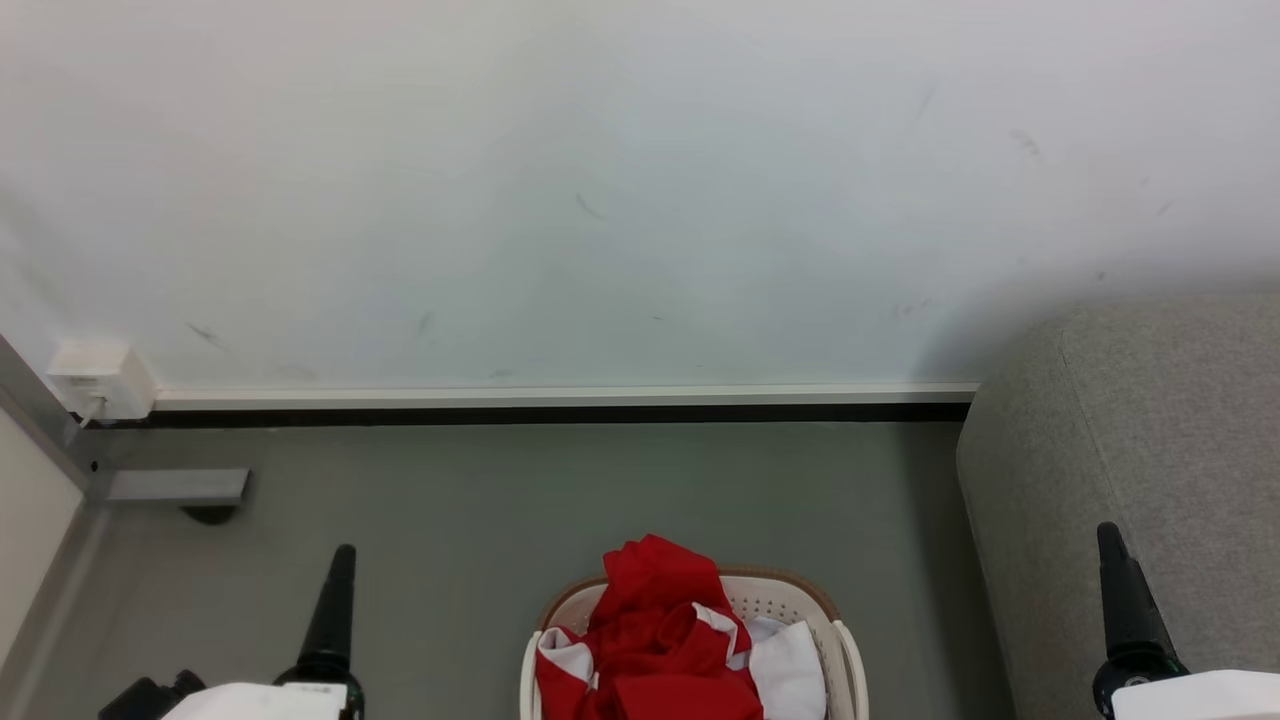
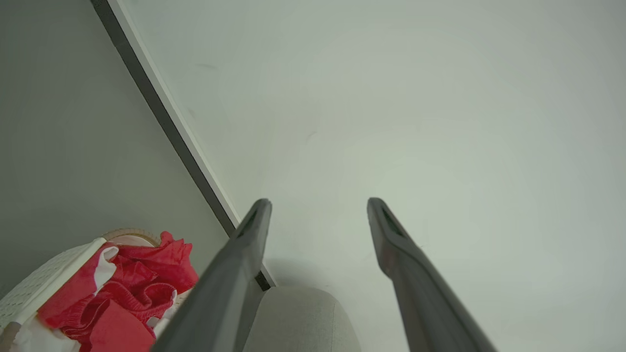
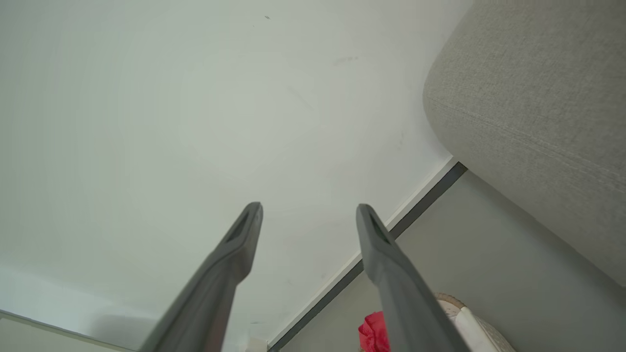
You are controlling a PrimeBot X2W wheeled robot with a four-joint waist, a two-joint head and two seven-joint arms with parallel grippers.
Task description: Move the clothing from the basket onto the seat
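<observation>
No grasp was yet made: the clothing (image 1: 655,640) lay heaped in the basket (image 1: 848,655) on the floor (image 1: 480,500), near the seat (image 1: 1150,450). The left end effector (image 2: 320,201) and right end effector (image 3: 309,206) were held spread and empty. A descent onto the heap was judged the next need. The finger gaps were shown in the wrist views; the head view, where each seemed a single finger, gave the layout.

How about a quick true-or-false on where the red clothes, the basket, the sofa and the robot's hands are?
1. The clothing lies in the basket. True.
2. The left hand is shut on a garment. False: it is open and empty.
3. The seat stands to the robot's right of the basket. True.
4. The right hand grips the basket's rim. False: it is open, holding nothing.
</observation>
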